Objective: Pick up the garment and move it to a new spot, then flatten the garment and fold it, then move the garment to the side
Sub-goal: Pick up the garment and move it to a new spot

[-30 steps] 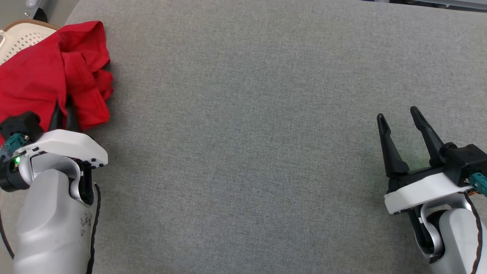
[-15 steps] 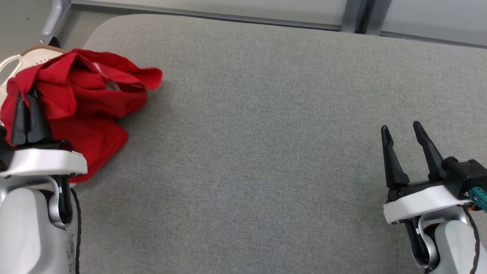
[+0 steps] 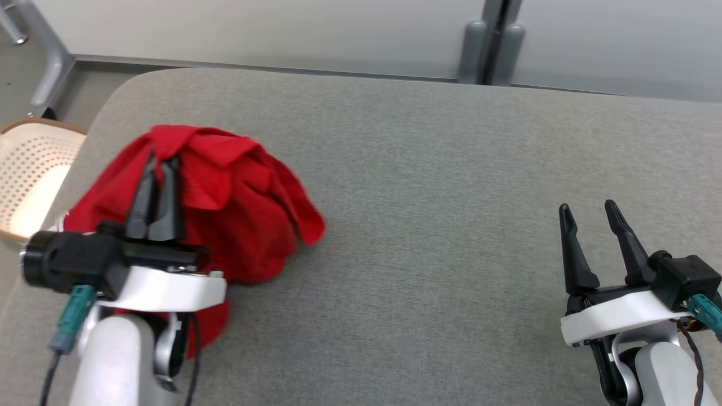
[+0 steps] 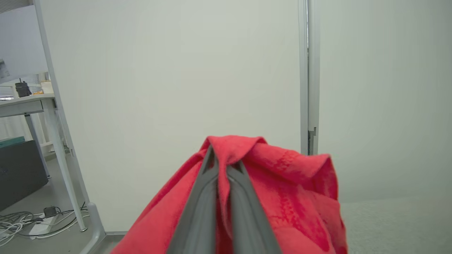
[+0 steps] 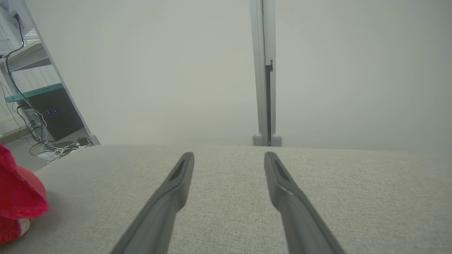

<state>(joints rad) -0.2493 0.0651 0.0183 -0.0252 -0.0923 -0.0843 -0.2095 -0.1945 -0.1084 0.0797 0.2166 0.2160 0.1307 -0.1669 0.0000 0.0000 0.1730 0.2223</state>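
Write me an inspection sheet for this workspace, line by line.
Surface: grey fabric-covered tabletop, smooth, rounded far-left corner.
Job's things: crumpled red cloth garment, hanging bunched from the left gripper.
Clutter: cream perforated basket beside the tabletop's left edge.
Grippers: left gripper shut on the garment's top fold; right gripper open, holding nothing, over the tabletop.
Cables: teal-plugged cable at the left wrist; loose floor cables near a desk leg.
Surroundings: pale wall panels with a grey post behind.

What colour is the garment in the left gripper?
Red; the garment shows best in the head view, pinched by the left gripper.
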